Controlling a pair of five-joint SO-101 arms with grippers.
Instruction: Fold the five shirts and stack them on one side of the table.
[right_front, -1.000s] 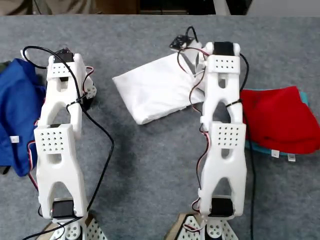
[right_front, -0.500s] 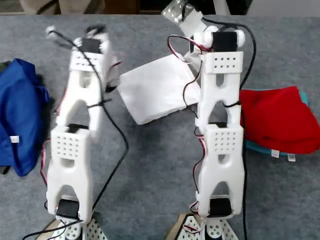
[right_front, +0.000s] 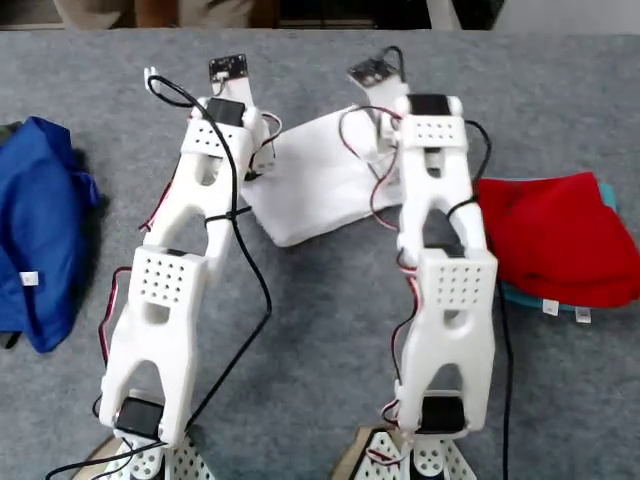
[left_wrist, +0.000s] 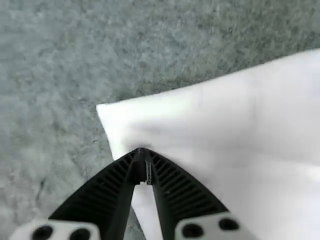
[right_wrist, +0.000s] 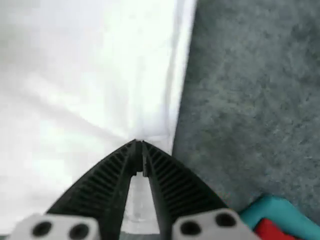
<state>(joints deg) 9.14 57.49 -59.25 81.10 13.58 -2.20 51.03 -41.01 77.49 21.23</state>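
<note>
A folded white shirt (right_front: 320, 185) lies at the middle back of the table. My left gripper (left_wrist: 142, 153) is shut, its tips resting on the white shirt (left_wrist: 240, 130) just inside its near corner. My right gripper (right_wrist: 138, 145) is also shut, its tips on the white shirt (right_wrist: 85, 75) close to its opposite edge. I cannot tell whether either one pinches fabric. From above, the left gripper (right_front: 262, 158) and the right gripper (right_front: 380, 140) stand at the shirt's two sides. A crumpled blue shirt (right_front: 40, 230) lies at far left. A red shirt (right_front: 555, 240) lies on a teal one (right_front: 520, 292) at right.
The grey felt table (right_front: 320, 330) is bare between the two arm bases and in front of the white shirt. Cables run along both arms. The teal shirt's corner (right_wrist: 270, 210) lies close to the right gripper.
The left arm has swung from beside the blue shirt across to the white shirt's left edge. The right gripper rose toward the back, then came down on the shirt's right side.
</note>
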